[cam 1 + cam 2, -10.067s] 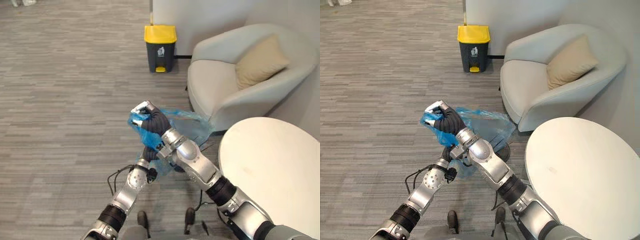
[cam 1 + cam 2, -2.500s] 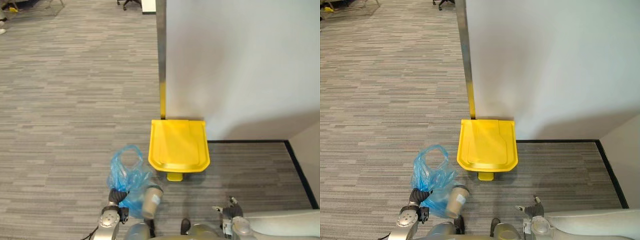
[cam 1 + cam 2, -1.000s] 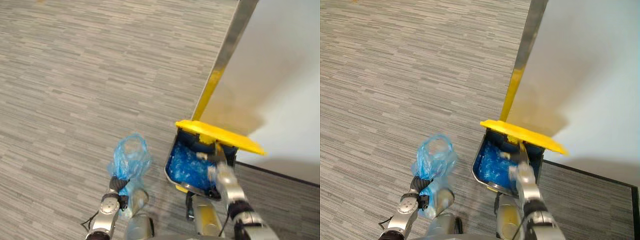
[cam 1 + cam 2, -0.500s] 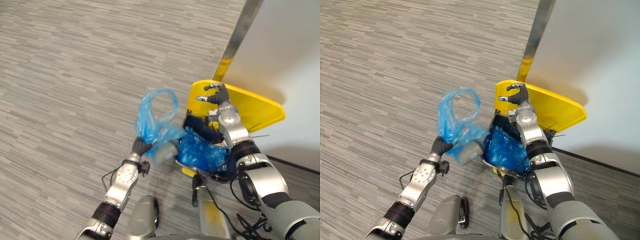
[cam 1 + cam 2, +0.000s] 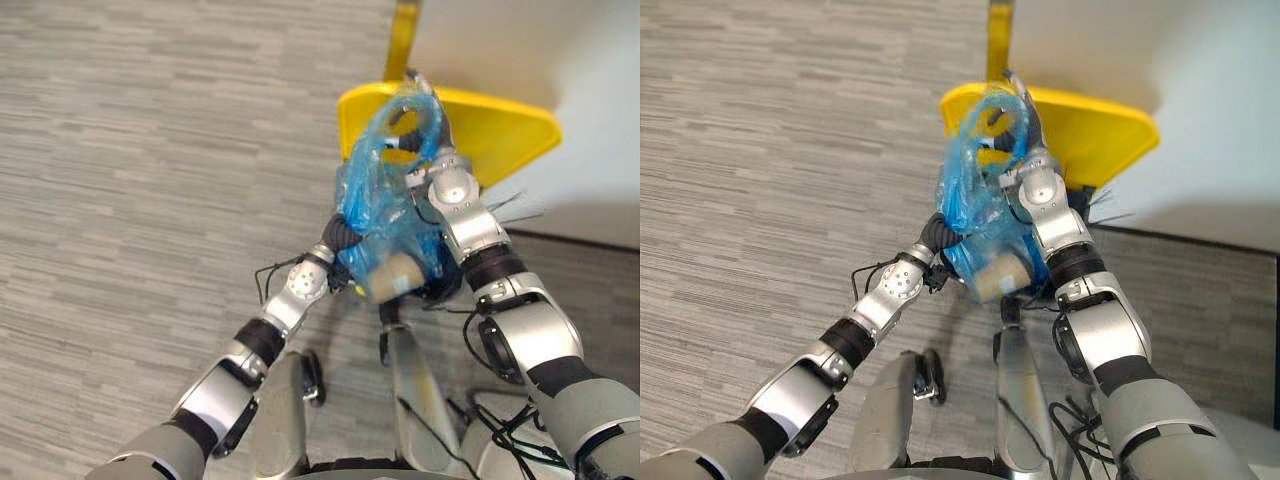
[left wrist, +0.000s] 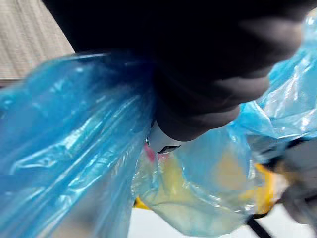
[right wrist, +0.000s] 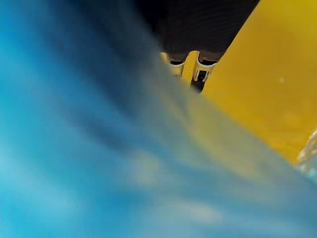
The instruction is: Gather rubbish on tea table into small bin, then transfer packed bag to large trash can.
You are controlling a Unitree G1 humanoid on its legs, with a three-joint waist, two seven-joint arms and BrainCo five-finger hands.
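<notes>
A blue plastic bag (image 5: 375,200) with a paper cup (image 5: 393,277) inside hangs from my left hand (image 5: 341,233), whose fingers are curled round the bag's gathered neck. The bag hangs over the large trash can's open mouth and hides most of the can. The yellow lid (image 5: 500,125) stands raised behind it. My right hand (image 5: 428,148) rests open against the lid's underside, partly veiled by the bag's loop. The left wrist view has blue bag film (image 6: 74,158) bulging below the hand's dark cover (image 6: 198,74). Blue film (image 7: 74,148) and the yellow lid (image 7: 262,84) sit close in the right wrist view.
Grey striped carpet (image 5: 120,180) spreads to the left of the can. A white wall (image 5: 570,50) with a black skirting (image 5: 590,240) stands behind it. A yellow-marked post (image 5: 403,40) rises at the wall's corner, just behind the lid.
My left hand has swung the blue bag rightward, from beside the can to over its open mouth. The right hand stays on the raised lid. The camera has shifted.
</notes>
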